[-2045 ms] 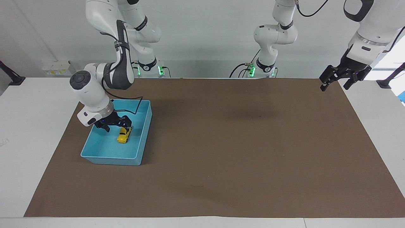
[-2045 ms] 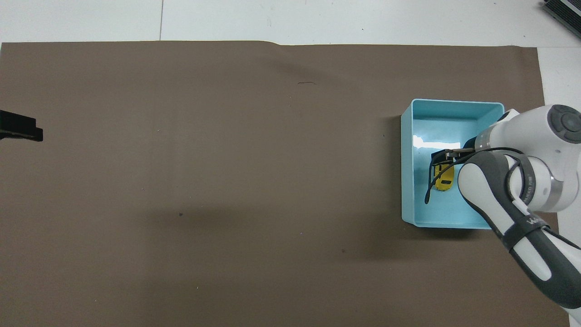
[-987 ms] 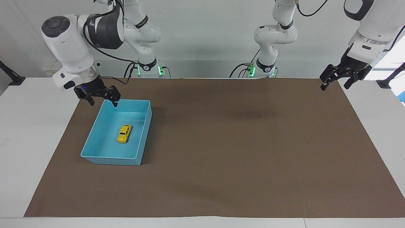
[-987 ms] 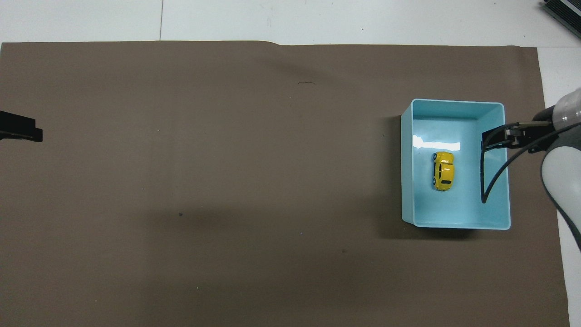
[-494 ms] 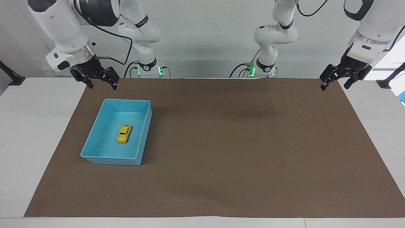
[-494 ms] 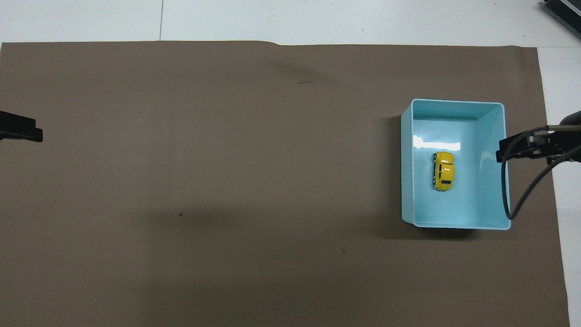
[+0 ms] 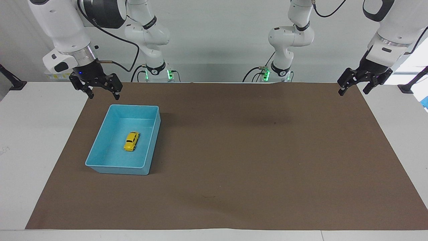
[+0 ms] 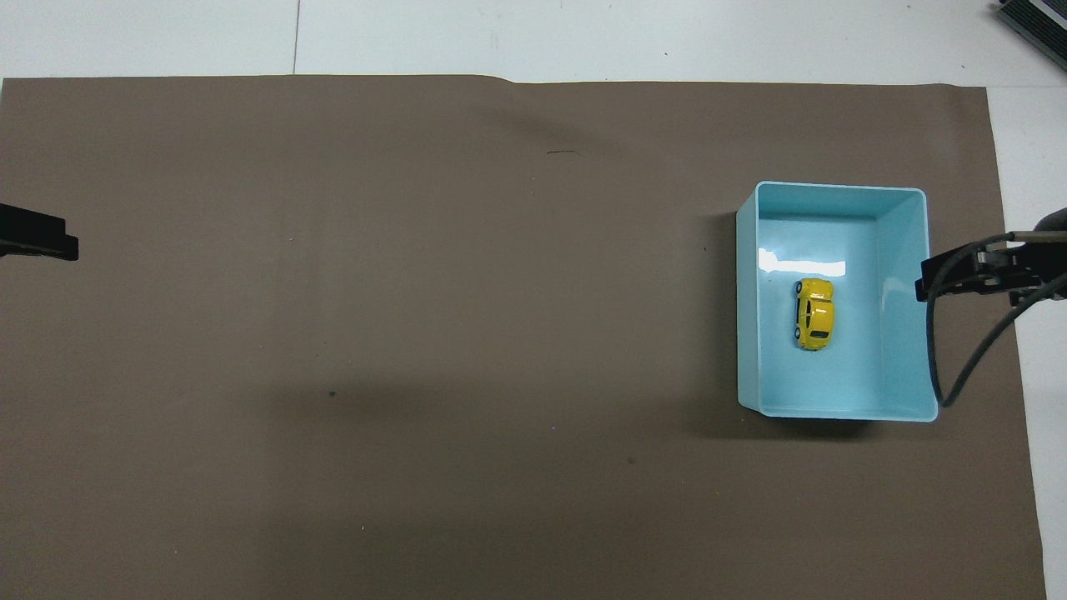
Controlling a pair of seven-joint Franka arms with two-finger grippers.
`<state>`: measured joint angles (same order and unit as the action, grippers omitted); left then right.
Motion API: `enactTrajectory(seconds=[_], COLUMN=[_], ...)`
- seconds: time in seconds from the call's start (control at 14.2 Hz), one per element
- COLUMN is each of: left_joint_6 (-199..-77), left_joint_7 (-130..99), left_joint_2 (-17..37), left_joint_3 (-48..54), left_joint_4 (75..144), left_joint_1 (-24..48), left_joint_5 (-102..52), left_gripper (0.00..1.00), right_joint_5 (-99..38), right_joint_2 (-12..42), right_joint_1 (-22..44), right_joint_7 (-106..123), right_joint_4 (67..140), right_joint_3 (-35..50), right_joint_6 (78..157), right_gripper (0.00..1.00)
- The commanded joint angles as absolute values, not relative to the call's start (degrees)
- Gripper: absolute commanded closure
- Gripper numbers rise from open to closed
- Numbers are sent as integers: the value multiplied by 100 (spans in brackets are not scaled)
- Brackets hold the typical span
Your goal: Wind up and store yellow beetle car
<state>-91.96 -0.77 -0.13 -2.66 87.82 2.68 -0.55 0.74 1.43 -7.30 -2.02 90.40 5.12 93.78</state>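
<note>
The yellow beetle car (image 7: 131,141) lies on its wheels inside the blue tray (image 7: 100,152), near the tray's middle; it also shows in the overhead view (image 8: 814,313) in the tray (image 8: 904,250). My right gripper (image 7: 104,96) is open and empty. It hangs high in the air over the tray, well clear of the car; its tip shows in the overhead view (image 8: 959,279). My left gripper (image 7: 352,92) is open and empty and waits over the mat's corner at the left arm's end.
A brown mat (image 7: 254,150) covers most of the white table (image 7: 33,134). The tray stands on the mat toward the right arm's end. The left gripper's tip (image 8: 37,237) shows at the edge of the overhead view.
My right gripper was down in the tray at the car. It has let go and risen almost straight up out of the tray. The car stays in the tray.
</note>
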Motion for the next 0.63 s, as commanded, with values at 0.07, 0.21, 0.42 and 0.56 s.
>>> enactTrajectory(seconds=[0.07,0.21,0.42,0.56], left_joint_6=[-9238,-9229,-9150,-9150], left_joint_7=[-62,-44,-44,-53], left_joint_2=[-105,-105,-114,-114], left_joint_3=[-193,-202,-211,-220], left_joint_4=[8850,8851,8851,8851], left_joint_1=[290,290,238,211], left_joint_5=[-97,-97,-88,-97], left_gripper=[0,0,0,0], right_joint_5=[44,44,44,44], right_joint_2=[123,123,123,123], right_joint_1=[-756,-756,-756,-756], right_joint_7=[-254,-290,-290,-290], right_joint_4=[9079,9079,9079,9079], right_joint_3=[536,536,536,536], right_joint_6=[9378,9378,9378,9378], right_gripper=[0,0,0,0])
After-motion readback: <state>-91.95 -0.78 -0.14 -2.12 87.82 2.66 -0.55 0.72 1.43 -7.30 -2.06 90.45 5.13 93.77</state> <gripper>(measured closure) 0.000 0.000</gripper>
